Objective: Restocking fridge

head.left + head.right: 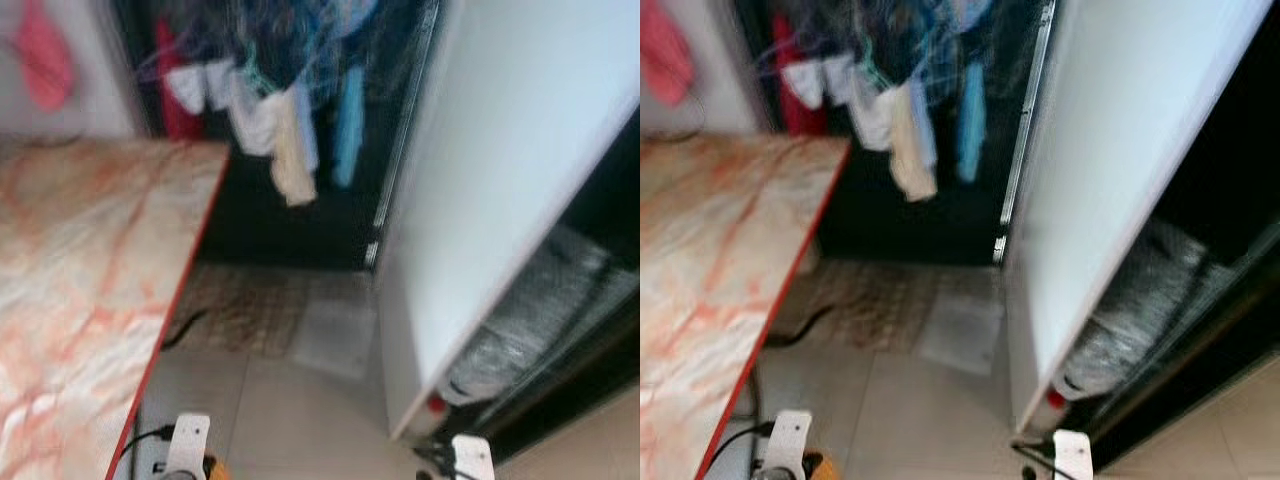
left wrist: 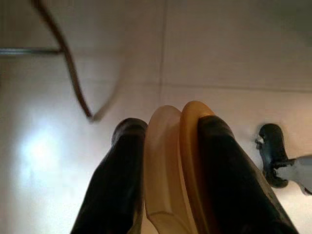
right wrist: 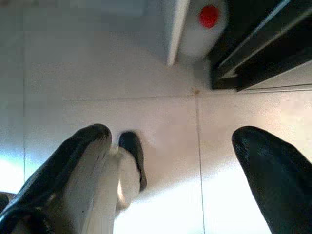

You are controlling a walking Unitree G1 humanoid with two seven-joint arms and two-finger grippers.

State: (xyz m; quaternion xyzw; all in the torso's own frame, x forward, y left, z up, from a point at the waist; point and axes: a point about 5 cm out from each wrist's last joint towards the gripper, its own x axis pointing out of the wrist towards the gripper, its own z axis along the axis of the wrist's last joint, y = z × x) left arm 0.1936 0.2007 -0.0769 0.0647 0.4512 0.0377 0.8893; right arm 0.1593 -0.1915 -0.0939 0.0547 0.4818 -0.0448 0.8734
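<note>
We stand beside a white upright panel, restocking unfinished.
Our left gripper clamps what look like pale stacked plastic lids; right gripper gapes empty.

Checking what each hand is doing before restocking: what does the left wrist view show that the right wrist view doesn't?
Left wrist view: the left gripper, jaws shut on a cream-and-yellow curved item, and a dark cable. Right wrist view: the right gripper, jaws open and empty, facing a red-capped bottle by the white upright panel. Both: pale floor tiles.
</note>
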